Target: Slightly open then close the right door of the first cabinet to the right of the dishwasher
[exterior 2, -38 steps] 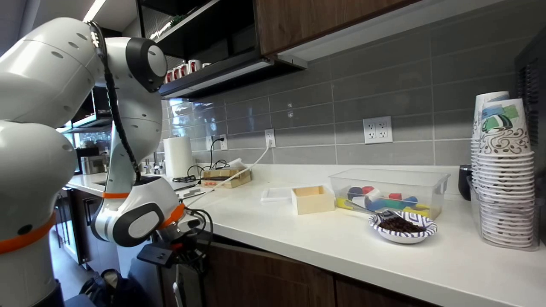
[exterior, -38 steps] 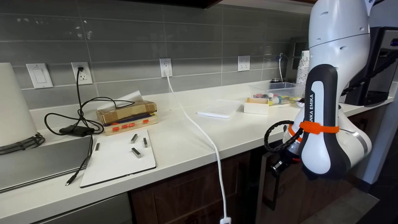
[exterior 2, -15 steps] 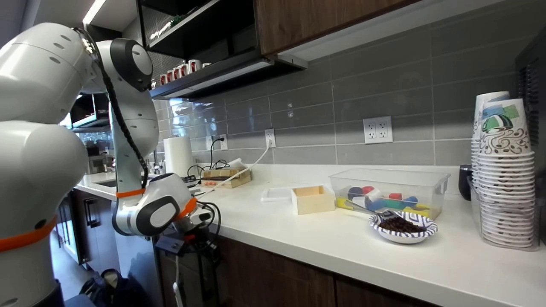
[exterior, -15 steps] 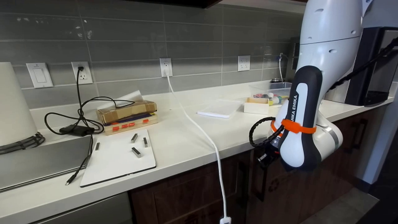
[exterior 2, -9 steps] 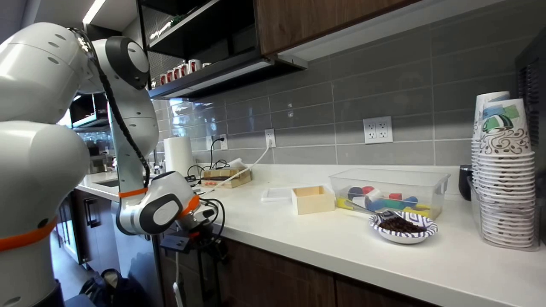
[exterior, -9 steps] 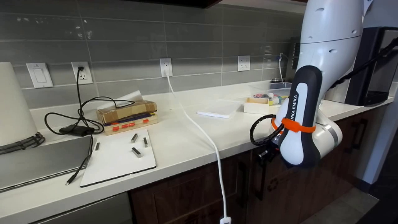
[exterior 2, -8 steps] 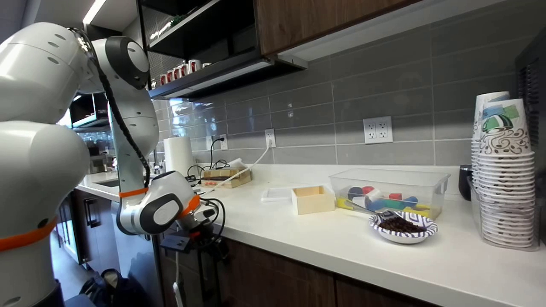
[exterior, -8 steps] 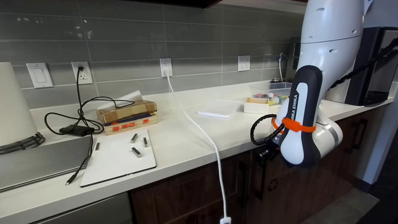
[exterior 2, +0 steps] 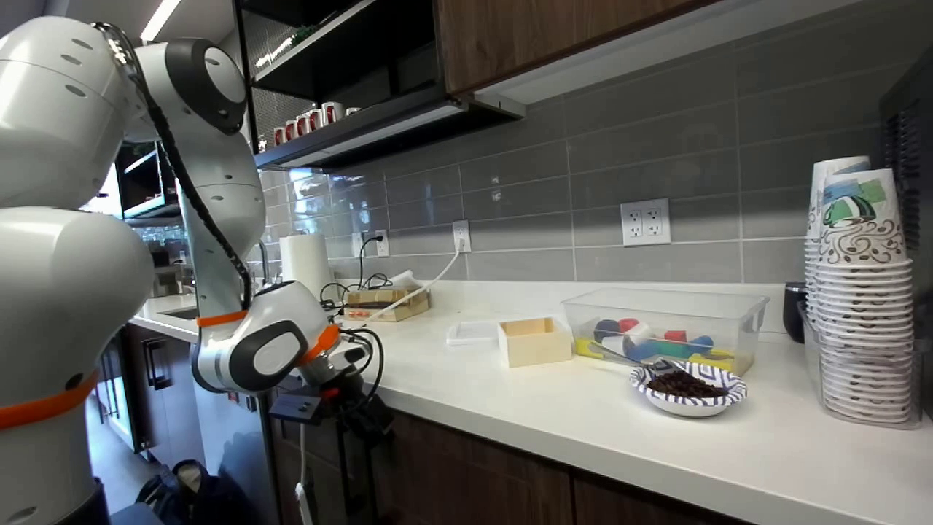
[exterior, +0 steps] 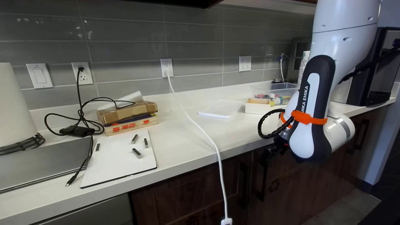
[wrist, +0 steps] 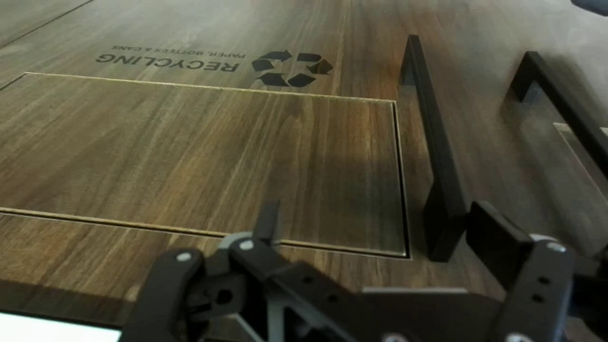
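In the wrist view the right door [wrist: 213,156], brown wood marked RECYCLING, appears upside down, with a dark bar handle [wrist: 433,123]. My gripper [wrist: 380,228] is open around one end of that handle. One fingertip is close beside the bar, perhaps touching; the opposite one stands well apart. An exterior view shows the right door [exterior: 284,197] flush with the twin door of the first cabinet [exterior: 193,193]. Farther left, under the counter, is the grey dishwasher [exterior: 103,211]. The gripper [exterior 2: 375,426] hangs just below the counter edge, its fingers too dark to make out there.
The twin door's handle [wrist: 565,102] runs close alongside. A white cable [exterior: 221,178] hangs over the counter edge in front of the twin door. On the white counter [exterior 2: 496,394] stand a wooden box [exterior 2: 536,343], a clear bin [exterior 2: 663,306] and a patterned bowl [exterior 2: 689,401].
The right door stood ajar in the earliest frames and has swung shut. Since half a second ago the arm has risen slightly and shifted right in an exterior view, and the gripper has opened.
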`<state>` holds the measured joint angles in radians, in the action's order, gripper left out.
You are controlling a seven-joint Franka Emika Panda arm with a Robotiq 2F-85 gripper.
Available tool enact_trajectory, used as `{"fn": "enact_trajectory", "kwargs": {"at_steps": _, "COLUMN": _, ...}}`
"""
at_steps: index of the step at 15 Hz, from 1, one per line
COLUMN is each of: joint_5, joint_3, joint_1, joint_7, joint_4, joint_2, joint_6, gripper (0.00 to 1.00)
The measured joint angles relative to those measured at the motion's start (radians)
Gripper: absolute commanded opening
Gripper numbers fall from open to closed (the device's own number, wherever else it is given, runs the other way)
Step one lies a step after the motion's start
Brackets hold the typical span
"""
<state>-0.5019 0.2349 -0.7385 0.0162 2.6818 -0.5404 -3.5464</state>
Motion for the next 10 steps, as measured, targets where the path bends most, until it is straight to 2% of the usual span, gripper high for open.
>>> {"fn": "enact_trajectory", "kwargs": {"at_steps": 4, "joint_5": -0.051, "joint_3": 0.046, "joint_1": -0.09, "joint_7": -0.026, "joint_4": 0.069, "joint_2": 0.06, "joint_6": 0.019, "gripper": 1.0}}
{"fn": "enact_trajectory", "kwargs": {"at_steps": 10, "joint_5": -0.32, "joint_3": 0.153, "joint_1": -0.311, "joint_7": -0.2, "joint_4": 0.063, "joint_2": 0.112, "joint_6": 0.079, "gripper": 1.0}}
